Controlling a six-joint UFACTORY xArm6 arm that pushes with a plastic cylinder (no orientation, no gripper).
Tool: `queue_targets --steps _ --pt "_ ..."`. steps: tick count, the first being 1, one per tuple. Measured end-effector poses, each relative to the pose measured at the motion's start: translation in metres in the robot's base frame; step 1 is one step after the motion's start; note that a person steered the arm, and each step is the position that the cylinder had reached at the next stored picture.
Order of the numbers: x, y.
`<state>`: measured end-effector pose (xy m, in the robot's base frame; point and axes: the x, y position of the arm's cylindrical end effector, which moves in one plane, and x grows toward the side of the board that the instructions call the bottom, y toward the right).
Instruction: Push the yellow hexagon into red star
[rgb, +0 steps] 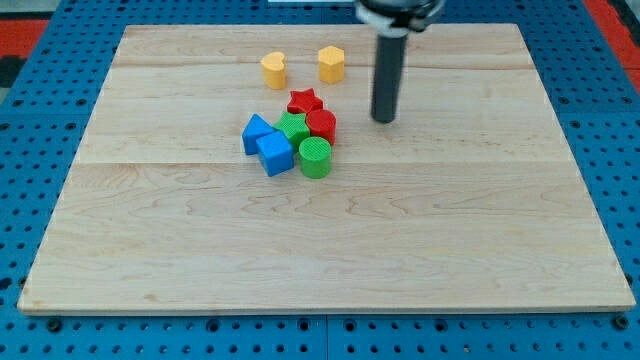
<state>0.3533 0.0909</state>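
Observation:
The yellow hexagon (332, 63) lies near the view's top, right of centre-left. The red star (304, 101) lies below and a little left of it, with a gap between them. My tip (384, 119) rests on the board to the right of the red star and below-right of the yellow hexagon, touching no block. The rod rises from it toward the view's top.
A yellow heart-like block (274, 70) lies left of the hexagon. Below the star a tight cluster holds a red cylinder (321, 125), a green star (293, 128), a green cylinder (315, 157) and two blue blocks (256, 132) (274, 152). The wooden board (480, 220) sits on a blue pegboard.

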Motion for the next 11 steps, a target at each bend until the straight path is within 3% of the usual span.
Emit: queue_targets --steps 1,2,4,5,11 --pt "-0.066 -0.009" --pt "-0.098 -0.035" --pt "-0.085 -0.143" --pt "-0.07 -0.163" --pt "-0.022 -0.189"
